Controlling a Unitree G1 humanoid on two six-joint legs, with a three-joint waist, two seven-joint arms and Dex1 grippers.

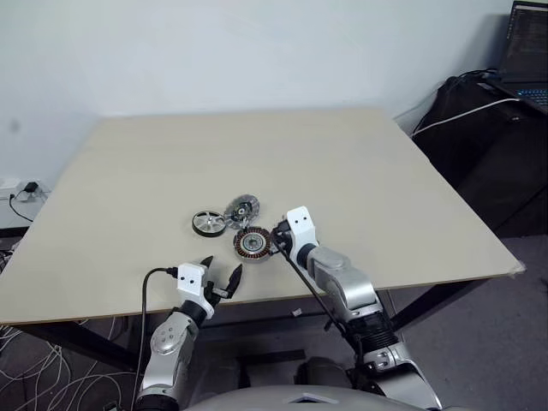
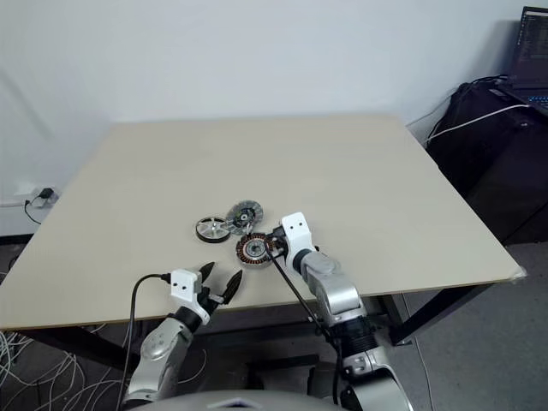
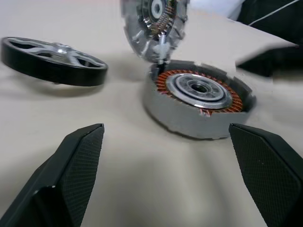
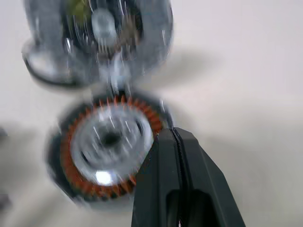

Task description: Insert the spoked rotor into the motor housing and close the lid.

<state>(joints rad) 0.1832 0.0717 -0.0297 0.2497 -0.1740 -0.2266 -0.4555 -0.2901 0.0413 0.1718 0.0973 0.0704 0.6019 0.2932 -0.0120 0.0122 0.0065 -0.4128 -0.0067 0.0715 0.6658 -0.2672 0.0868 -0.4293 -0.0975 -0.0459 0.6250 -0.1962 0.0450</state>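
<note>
Left eye view gives us the broad beige tabletop [image 1: 360, 180], with three small motor parts grouped near its front edge. Our right gripper [image 1: 276, 235] reaches in from the right with its two black fingers clenched together, grasping nothing, its tip just beside the motor housing [image 1: 253, 243]. Our left gripper [image 1: 221, 276] hangs at the front edge with its fingers spread wide and released, well short of the parts. The housing sits flat, copper windings ringing a silver centre. Behind it and touching its rim, the lid [image 1: 241, 209] stands tilted, its ribbed face showing in our left wrist view. To the left, apart from both, the spoked rotor [image 1: 209, 223] lies flat on the tabletop, black rim around silver spokes.
</note>
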